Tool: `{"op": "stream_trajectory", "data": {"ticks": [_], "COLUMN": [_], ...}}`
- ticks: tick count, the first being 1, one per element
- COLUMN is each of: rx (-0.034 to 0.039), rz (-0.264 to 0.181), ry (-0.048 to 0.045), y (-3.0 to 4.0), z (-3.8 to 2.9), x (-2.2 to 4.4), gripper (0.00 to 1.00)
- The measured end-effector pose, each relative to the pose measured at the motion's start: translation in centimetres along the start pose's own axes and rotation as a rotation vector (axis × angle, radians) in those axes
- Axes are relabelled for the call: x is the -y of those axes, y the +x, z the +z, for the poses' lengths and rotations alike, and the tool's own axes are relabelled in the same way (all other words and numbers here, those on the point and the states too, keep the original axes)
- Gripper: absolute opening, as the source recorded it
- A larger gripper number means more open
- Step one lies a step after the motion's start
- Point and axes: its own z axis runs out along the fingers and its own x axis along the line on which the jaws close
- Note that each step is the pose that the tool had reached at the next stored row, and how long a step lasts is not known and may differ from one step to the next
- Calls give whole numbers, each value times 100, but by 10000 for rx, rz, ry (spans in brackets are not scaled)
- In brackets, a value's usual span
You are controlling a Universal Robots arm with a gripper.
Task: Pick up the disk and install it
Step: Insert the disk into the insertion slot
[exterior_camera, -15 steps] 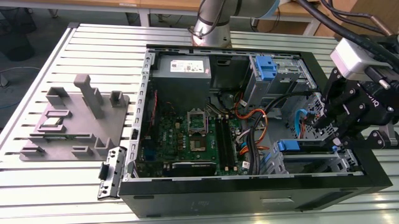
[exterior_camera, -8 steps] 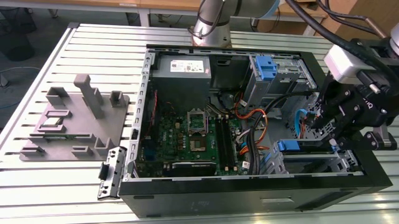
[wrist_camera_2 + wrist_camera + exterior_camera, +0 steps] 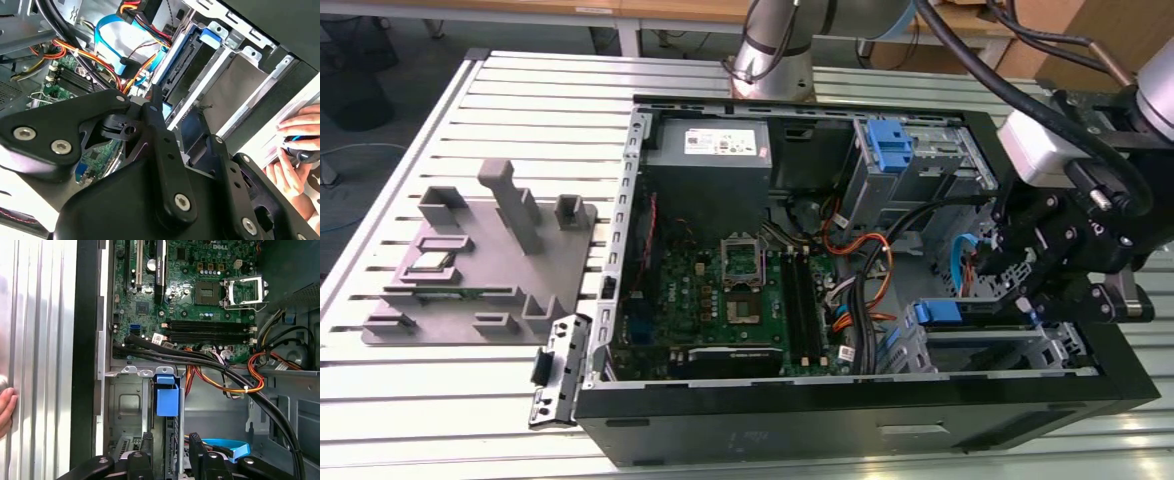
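Pincer (image 3: 170, 454) just above disk (image 3: 166, 399) in drive bay (image 3: 125, 407)

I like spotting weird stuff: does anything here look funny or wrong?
A person's hands hold a black device at the near side of the slatted table, away from the open computer case and the gripper. Nothing looks broken.

A fixture block (image 3: 467, 270) and computer case (image 3: 854, 415) share the table (image 3: 520, 85), block on the exterior view's left.

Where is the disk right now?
At the exterior view's right, the disk stands on edge in the metal drive cage inside the computer case, just beneath the gripper.
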Motion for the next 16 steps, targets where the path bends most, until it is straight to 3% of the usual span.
{"op": "stream_trajectory", "data": {"ticks": [7, 11, 16], "rx": [0, 13, 141], "rz": [-6, -7, -20], "ry": [0, 7, 85], "y": [-6, -6, -6], "z": [-102, -102, -92], "x": [-5, -7, -22], "gripper": [42, 42, 42]}}
